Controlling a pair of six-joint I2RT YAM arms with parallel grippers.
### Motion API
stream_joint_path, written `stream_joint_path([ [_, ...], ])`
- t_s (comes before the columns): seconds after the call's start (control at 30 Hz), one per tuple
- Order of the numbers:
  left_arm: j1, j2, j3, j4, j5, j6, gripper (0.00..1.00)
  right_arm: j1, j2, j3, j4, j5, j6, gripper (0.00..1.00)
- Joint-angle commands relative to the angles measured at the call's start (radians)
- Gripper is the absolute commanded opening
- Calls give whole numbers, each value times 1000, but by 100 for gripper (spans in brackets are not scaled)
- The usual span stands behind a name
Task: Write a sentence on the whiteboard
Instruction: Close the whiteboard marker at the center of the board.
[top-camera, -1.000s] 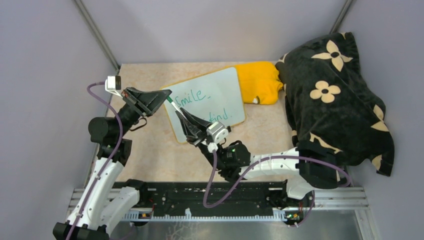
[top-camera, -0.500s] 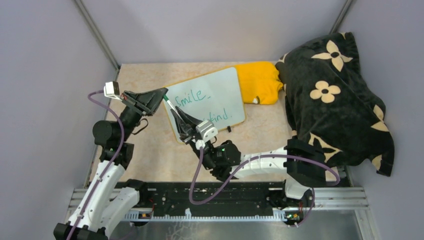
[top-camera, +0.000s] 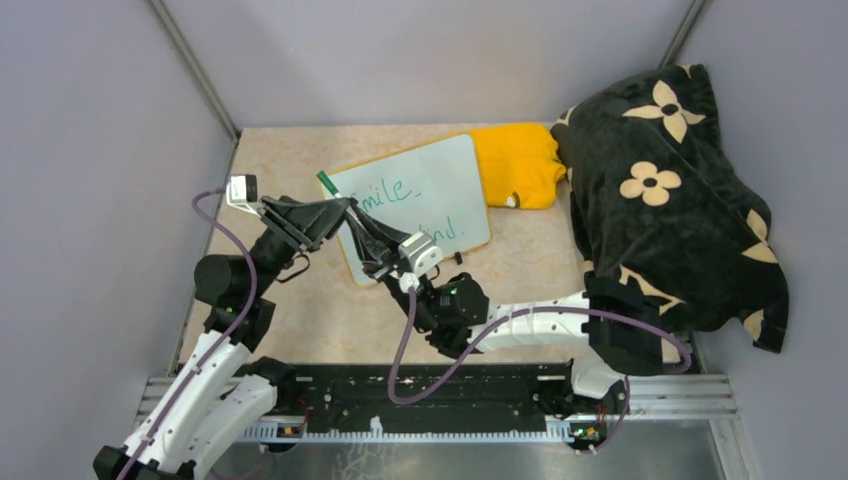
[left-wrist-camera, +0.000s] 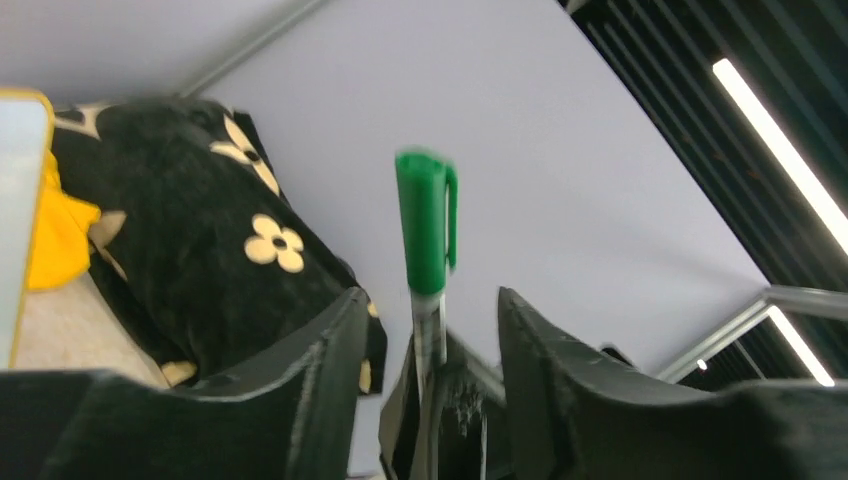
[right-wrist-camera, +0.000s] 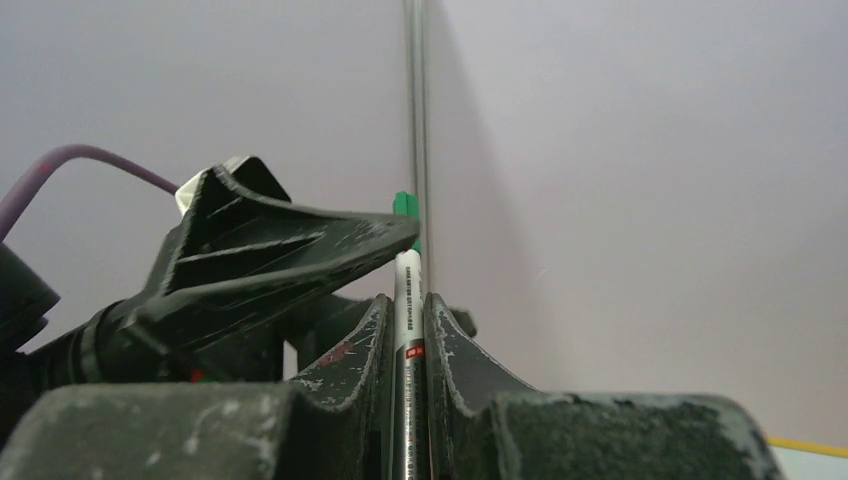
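Observation:
The whiteboard (top-camera: 440, 165) lies flat at the table's back middle. On it is the sentence in green: "Smile" (top-camera: 390, 192) above a lower line (top-camera: 447, 228) that the arms partly hide. My right gripper (top-camera: 358, 222) is shut on a marker (right-wrist-camera: 408, 310), whose green cap (top-camera: 324, 182) points past the board's left corner. My left gripper (top-camera: 345, 207) is open. Its fingers (left-wrist-camera: 325, 365) stand on either side of the marker's barrel (left-wrist-camera: 430, 325) without touching it, below the cap (left-wrist-camera: 427, 220).
A folded yellow cloth (top-camera: 518, 162) lies against the board's right end. A black blanket with cream flowers (top-camera: 665, 190) is heaped at the right. Grey walls close in the left, back and right. A metal rail (top-camera: 450, 400) runs along the near edge.
The left gripper, shut around the marker's green end before, has opened and come off it. The right gripper has kept its hold on the marker and shifted a little to the left.

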Motion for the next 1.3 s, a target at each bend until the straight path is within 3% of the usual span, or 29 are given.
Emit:
stream_joint_path([
  [0.0, -32, -35, -16, -1, 96, 32, 63, -22, -109, -32, -34, -69, 46, 0],
  [0.2, -32, -69, 11, -40, 60, 76, 69, -17, -186, -112, -88, -85, 71, 0],
  [0.43, -32, -41, 28, -32, 106, 83, 63, -7, -228, -145, -147, -122, 138, 0],
  [0.57, -32, 14, 63, -26, 210, 105, 52, -7, -226, -137, -148, -121, 159, 0],
  [0.8, -31, -19, 42, -80, 170, 141, 19, -5, -218, -130, -167, -130, 178, 0],
  [0.9, -32, -38, 35, -107, 141, 159, 0, -3, -223, -133, -188, -140, 186, 0],
  [1.1, -31, -59, 26, -166, 98, 196, 0, -3, -264, -138, -317, -185, 229, 0],
  [1.13, -32, -63, 26, -175, 90, 202, 0, -4, -275, -139, -346, -192, 240, 3],
  [1.27, -32, -75, 25, -218, 64, 224, 0, -2, -324, -129, -481, -209, 287, 38],
])
